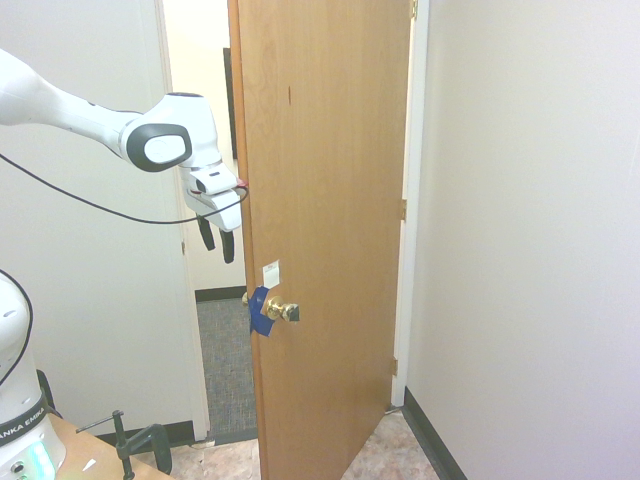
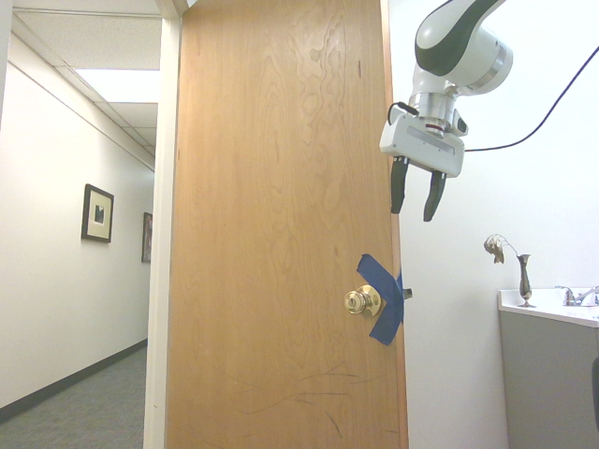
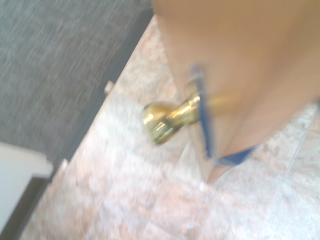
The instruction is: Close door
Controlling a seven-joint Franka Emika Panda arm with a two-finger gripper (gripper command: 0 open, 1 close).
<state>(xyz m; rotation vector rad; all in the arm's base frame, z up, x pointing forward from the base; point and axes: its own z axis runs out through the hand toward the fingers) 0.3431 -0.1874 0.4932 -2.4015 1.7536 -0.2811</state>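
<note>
Here, claw [image 1: 216,239] hung w/ fingers apart, empty, beside free edge of ajar brown wood-grain door [image 1: 330,200], above round brass knob [image 1: 280,310].

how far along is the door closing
Early stage. Done: nothing visible; the door stands wide open, its free edge well clear of the frame. In hand: the open gripper hangs empty beside that edge, above the knob, apparently not touching the wood in the second exterior view. Left: make contact and swing the door shut into the frame.
</note>
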